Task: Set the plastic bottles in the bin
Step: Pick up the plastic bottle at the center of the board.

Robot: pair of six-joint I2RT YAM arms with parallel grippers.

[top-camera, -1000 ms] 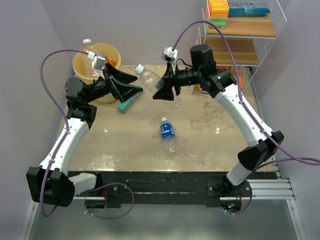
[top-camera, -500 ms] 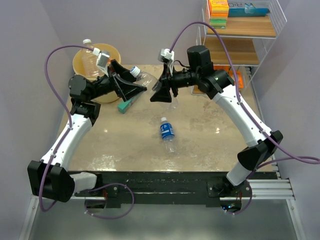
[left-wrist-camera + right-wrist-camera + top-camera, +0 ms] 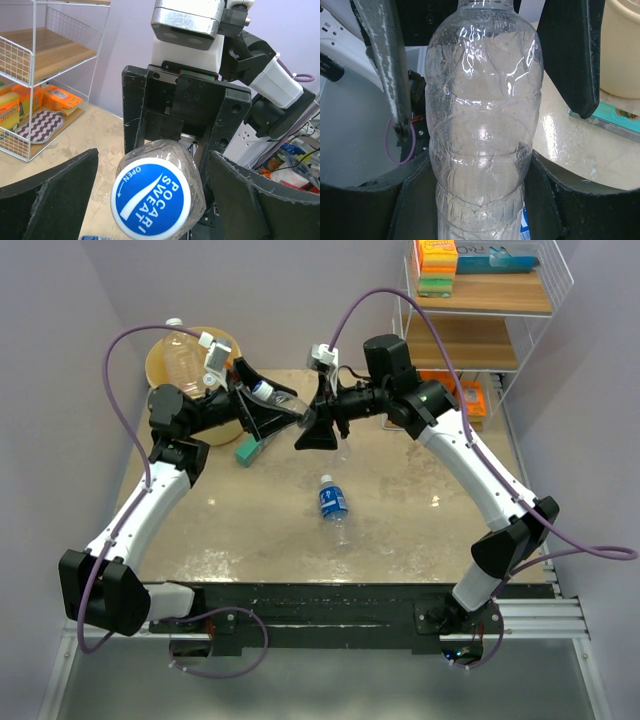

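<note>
right gripper (image 3: 314, 426): clamped on the clear bottle (image 3: 285, 401), held above the table (image 3: 430, 530)
left gripper (image 3: 155, 200): fingers apart, either side of its blue cap (image 3: 151, 200)
bin (image 3: 157, 375): just behind the left gripper

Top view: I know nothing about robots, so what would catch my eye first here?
In mid-air over the far left of the table, the right hand grips a clear bottle while the open left hand brackets its blue cap. A blue-labelled bottle lies mid-table.
</note>
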